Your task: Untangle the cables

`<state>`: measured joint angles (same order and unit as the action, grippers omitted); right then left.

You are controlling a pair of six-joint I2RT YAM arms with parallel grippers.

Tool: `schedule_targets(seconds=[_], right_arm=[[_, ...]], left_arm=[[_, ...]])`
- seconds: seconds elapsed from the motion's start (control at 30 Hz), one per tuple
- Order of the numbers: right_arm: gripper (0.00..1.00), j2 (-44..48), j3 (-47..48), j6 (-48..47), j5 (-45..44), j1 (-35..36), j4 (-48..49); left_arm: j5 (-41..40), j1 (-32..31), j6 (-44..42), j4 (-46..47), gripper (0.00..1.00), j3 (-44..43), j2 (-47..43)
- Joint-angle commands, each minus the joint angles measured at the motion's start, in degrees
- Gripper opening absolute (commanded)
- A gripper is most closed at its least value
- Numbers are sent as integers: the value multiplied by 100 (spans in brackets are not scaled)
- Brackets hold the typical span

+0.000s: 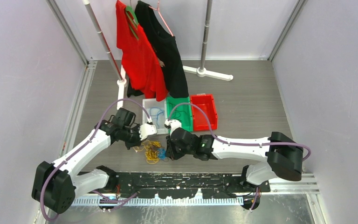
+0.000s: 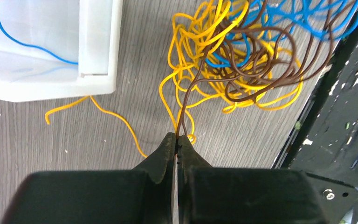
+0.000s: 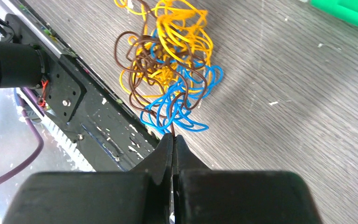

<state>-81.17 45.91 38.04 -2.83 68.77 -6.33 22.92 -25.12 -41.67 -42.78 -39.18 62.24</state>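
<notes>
The cables (image 1: 153,151) lie as a tangled bunch of yellow-orange, blue and dark brown cords on the grey table, between my two grippers. In the left wrist view the tangle (image 2: 242,60) is ahead and to the right; my left gripper (image 2: 176,136) is shut on a brown cable, with a yellow strand pinched in beside it. A loose yellow end (image 2: 98,109) trails left. In the right wrist view the bunch (image 3: 172,70) sits just ahead, and my right gripper (image 3: 173,136) is shut on a brown cable coming out of the blue loops. Seen from above, the left gripper (image 1: 141,144) and right gripper (image 1: 169,151) flank the bunch.
A white bin (image 1: 146,106) holding a blue cable (image 2: 28,44), a green bin (image 1: 186,122) and a red bin (image 1: 204,116) stand behind the tangle. A rack with a red shirt (image 1: 137,56) and a black shirt (image 1: 168,51) stands farther back. The black base rail (image 1: 191,179) runs along the near edge.
</notes>
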Motion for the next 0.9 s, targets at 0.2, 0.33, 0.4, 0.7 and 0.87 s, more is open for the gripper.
schedule_targets(seconds=[0.2,0.33,0.4,0.7,0.87], right_arm=[[1,1082,-189,-173,-444,-274,-911],[1,1494,-331,-179,-333,-593,-1077],[1,1665,-384,-204,-211,-769,-1169],[1,1939,-266,-336,-255,-1098,-1927],[1,2212,-107,-381,-202,-1321,-2286]], left_arm=[[-1087,96,-1246,-266,0,392,-372],[-1381,236,-1731,-409,0,571,-548],[-1499,321,-1965,-494,0,622,-639],[-1627,832,-2677,-988,0,465,-741],[-1931,967,-3072,-919,0,558,-666]])
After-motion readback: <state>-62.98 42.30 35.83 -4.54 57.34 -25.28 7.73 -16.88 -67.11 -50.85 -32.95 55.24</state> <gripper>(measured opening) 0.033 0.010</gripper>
